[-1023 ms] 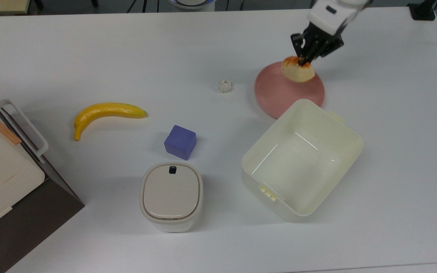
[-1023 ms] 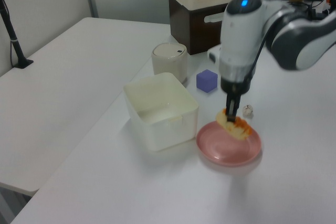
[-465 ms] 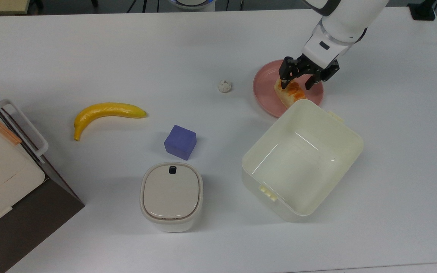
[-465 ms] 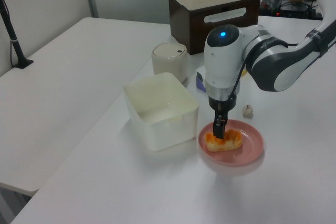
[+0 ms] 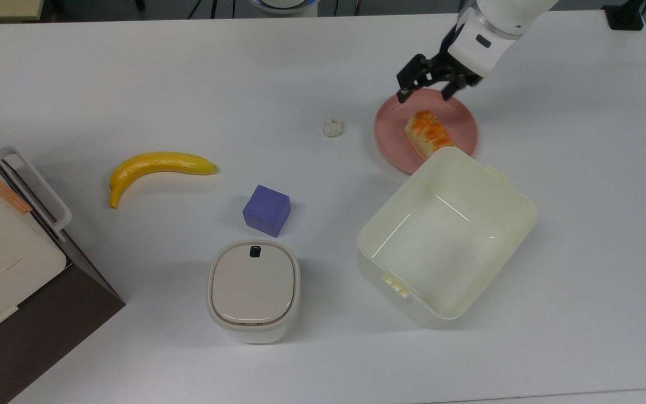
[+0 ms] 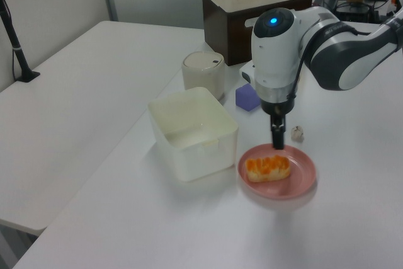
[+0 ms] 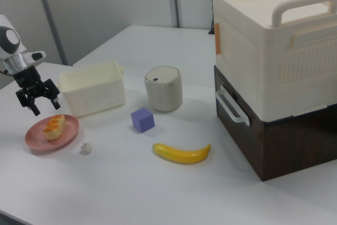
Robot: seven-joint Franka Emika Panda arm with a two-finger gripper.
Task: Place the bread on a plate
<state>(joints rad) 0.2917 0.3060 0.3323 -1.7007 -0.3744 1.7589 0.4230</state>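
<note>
The bread (image 5: 428, 133) (image 6: 269, 167) (image 7: 54, 126), a small loaf with an orange-brown glazed top, lies flat on the round pink plate (image 5: 393, 137) (image 6: 301, 181) (image 7: 37, 141). My gripper (image 5: 424, 90) (image 7: 38, 99) hangs open above the plate's far rim in the top view, clear of the loaf, with nothing between its fingers. In the left view the gripper (image 6: 278, 140) stands just above the plate.
A big cream tub (image 5: 502, 191) sits right against the plate's near side in the top view. A tiny white lump (image 5: 332, 127), a purple cube (image 5: 267, 210), a banana (image 5: 157, 166) and a lidded cream canister (image 5: 253, 289) lie to the top view's left. A stacked cream-and-brown box (image 7: 274, 67) stands at the right view's right.
The gripper lowered the bread onto the plate, opened and let it go, then rose and drew back toward the plate's far rim. The loaf now lies flat.
</note>
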